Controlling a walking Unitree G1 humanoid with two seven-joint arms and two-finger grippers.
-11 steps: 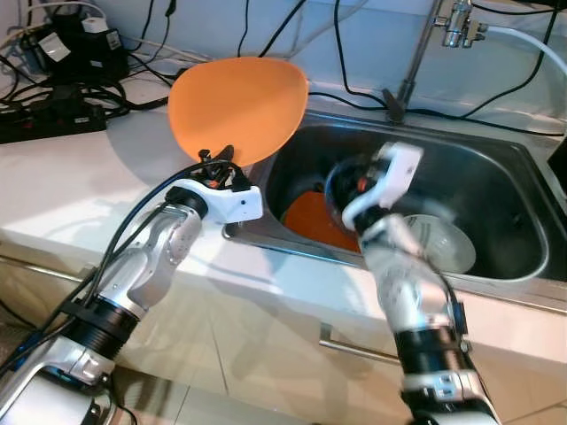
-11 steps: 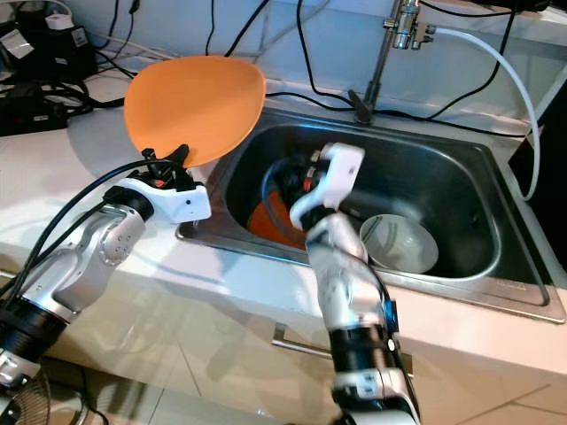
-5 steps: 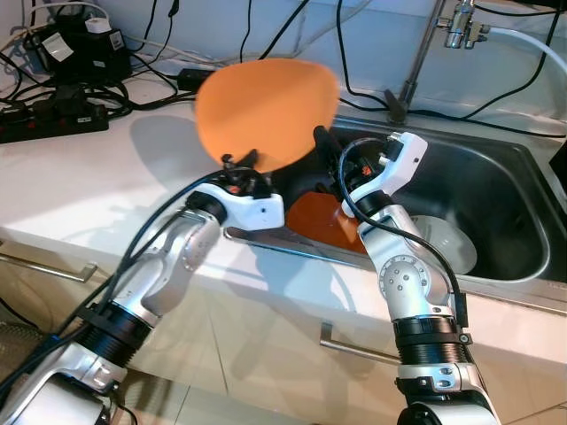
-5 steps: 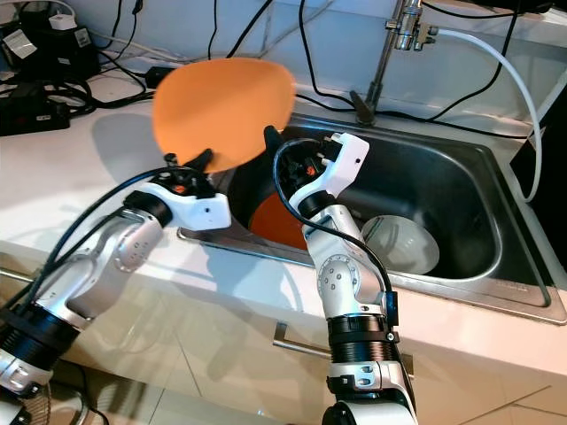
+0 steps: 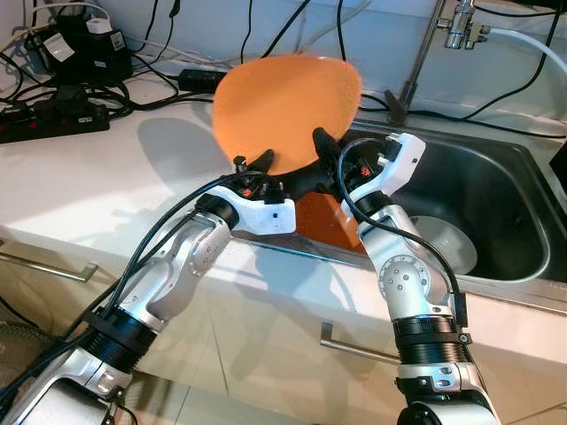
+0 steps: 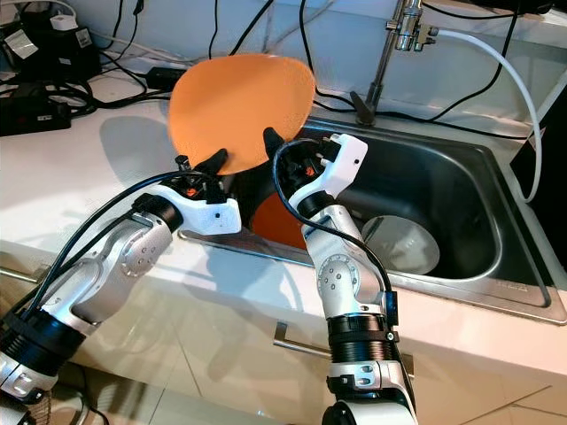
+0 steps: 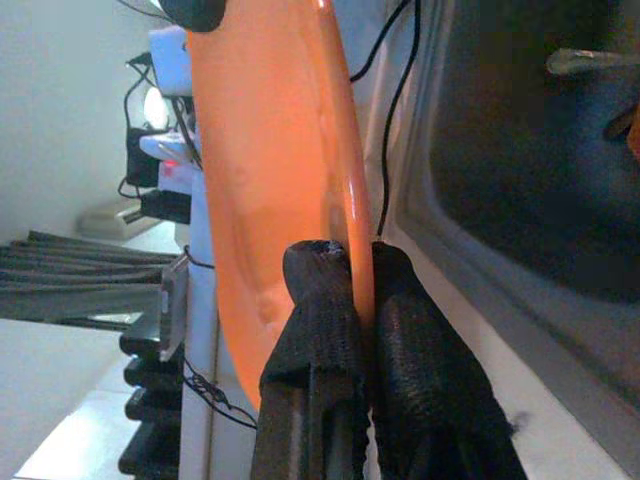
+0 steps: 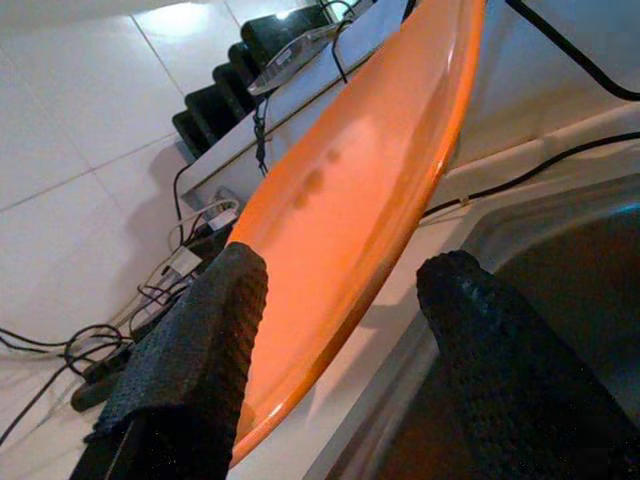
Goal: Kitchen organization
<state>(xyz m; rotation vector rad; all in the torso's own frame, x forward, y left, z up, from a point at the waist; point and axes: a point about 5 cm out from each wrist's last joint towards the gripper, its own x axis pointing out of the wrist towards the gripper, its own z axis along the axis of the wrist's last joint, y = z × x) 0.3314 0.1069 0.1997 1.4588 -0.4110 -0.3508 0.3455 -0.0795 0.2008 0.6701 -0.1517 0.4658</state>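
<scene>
A home kitchen: steel sink (image 5: 496, 190), tap (image 5: 458, 25), white counter (image 5: 89, 177), drawer handles (image 5: 354, 347).

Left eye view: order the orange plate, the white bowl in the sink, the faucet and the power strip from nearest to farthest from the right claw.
1. Orange plate: its rim sits between the open fingers of the right claw, over the sink's left edge.
2. White bowl: in the sink, to the claw's right.
3. Faucet: behind the sink, far right.
4. Power strip: far left on the counter.
</scene>
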